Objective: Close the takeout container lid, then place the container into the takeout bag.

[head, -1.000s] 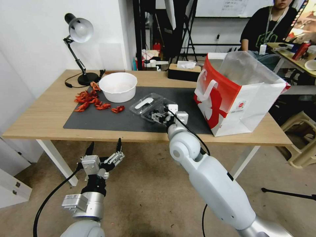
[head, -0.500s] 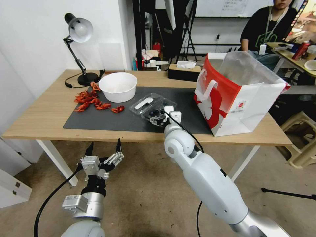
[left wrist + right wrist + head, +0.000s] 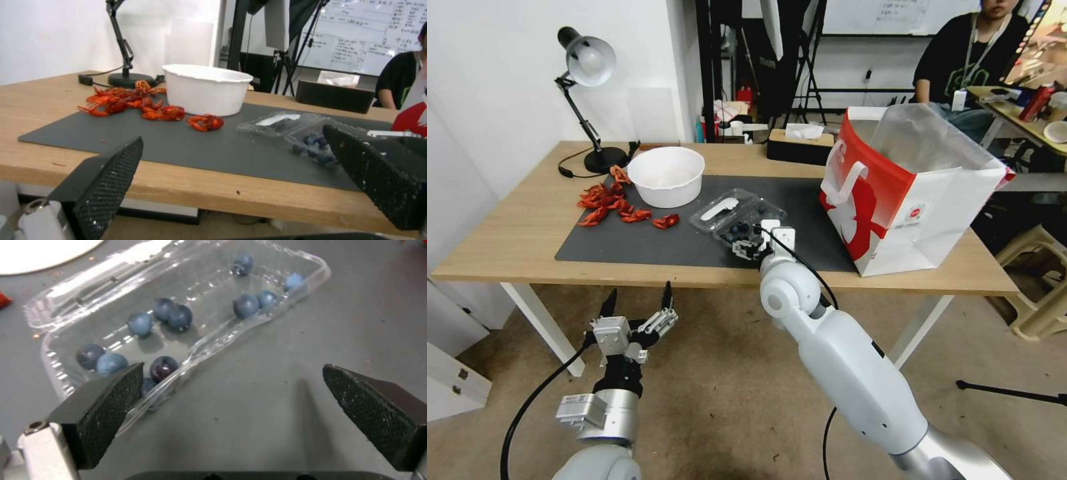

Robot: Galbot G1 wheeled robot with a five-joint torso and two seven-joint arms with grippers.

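Note:
The takeout container lies open on the dark mat, a clear clamshell with blueberries in its tray. Its lid is folded flat toward the white bowl, white label up, and shows as the lid in the right wrist view. My right gripper hovers open just at the tray's near edge, one of its fingers close over the rim and nothing between them. The takeout bag stands open at the table's right. My left gripper hangs open in front of the table's front edge, facing the container.
A white bowl sits behind the container, with red crayfish scattered to its left. A desk lamp stands at the back left and a tissue box at the back. The dark mat runs nearly to the table's front edge.
My right gripper has moved down closer to the mat. The left arm, container and bag have not moved.

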